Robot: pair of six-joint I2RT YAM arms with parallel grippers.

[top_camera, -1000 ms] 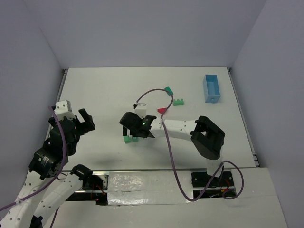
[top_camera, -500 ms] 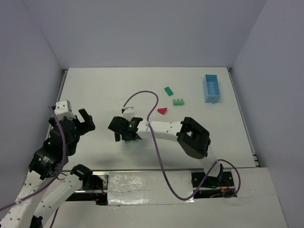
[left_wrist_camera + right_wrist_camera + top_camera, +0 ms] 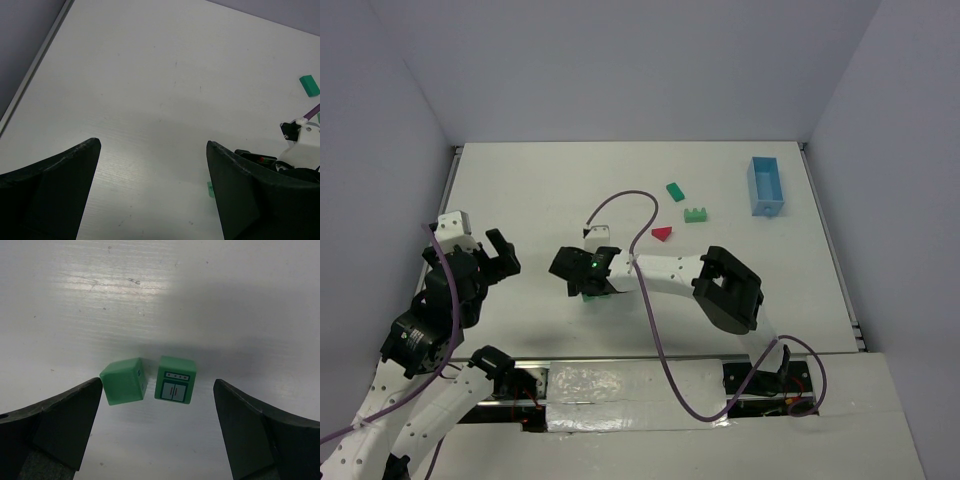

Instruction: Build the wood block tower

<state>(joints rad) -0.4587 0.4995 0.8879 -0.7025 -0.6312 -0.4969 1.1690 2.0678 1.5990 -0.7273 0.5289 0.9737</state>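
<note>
We count five small wooden blocks on the desk [image 3: 540,190]: four green and one red. Two of the green ones are cubes lying between the fingers of the right end effector [image 3: 157,384], which stands wide and holds nothing. Neither finger touches them. The left cube [image 3: 123,381] has a small blue mark on its right side and is turned slightly. The right cube [image 3: 175,380] shows a painted face with a small strip above two panels. The two sit just beside each other, with only a narrow gap between them. From above, the right end effector covers most of this pair, and only a sliver of green shows at its near edge. The other three blocks lie apart from one another, farther up the desk and to the right of the right end effector. The red triangular block [image 3: 662,234] is nearest to it, then the green notched block [image 3: 696,214], then the green rectangular block [image 3: 675,190]. One light blue box [image 3: 766,186] stands well beyond them, farther right again. The left end effector [image 3: 152,144] is also wide, with only bare desk between its two fingers. It is well to the left of the right one.
</note>
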